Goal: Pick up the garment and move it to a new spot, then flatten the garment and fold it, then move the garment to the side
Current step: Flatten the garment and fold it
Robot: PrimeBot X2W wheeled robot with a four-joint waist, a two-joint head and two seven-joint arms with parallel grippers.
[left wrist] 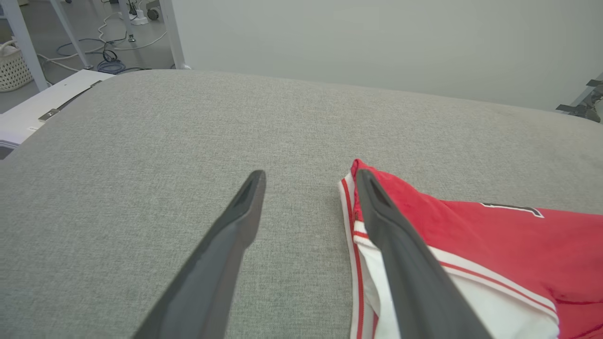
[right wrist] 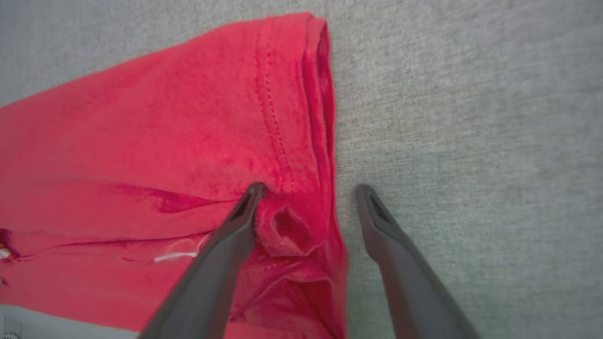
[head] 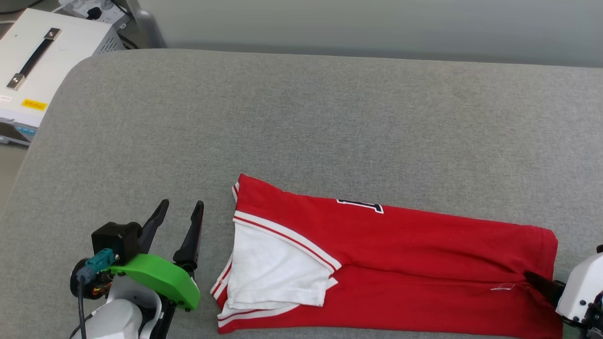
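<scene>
The garment (head: 400, 254) lies folded into a long red strip on the grey padded table (head: 301, 117), with a white sleeve on top at its left end and a bit of black lettering at its far edge. My left gripper (head: 181, 207) stands open just left of that end; in the left wrist view the left gripper (left wrist: 309, 176) has its right finger over the striped edge of the garment (left wrist: 494, 235). My right gripper (head: 537, 282) is at the hem end. In the right wrist view the right gripper (right wrist: 311, 188) is open, straddling the puckered hem of the garment (right wrist: 141, 155).
A white box (head: 42, 61) with a black handle stands off the table's far left corner. Cables and a white basket (left wrist: 12, 70) are on the floor beyond it. A pale wall runs behind the table. Bare grey padding stretches behind the garment.
</scene>
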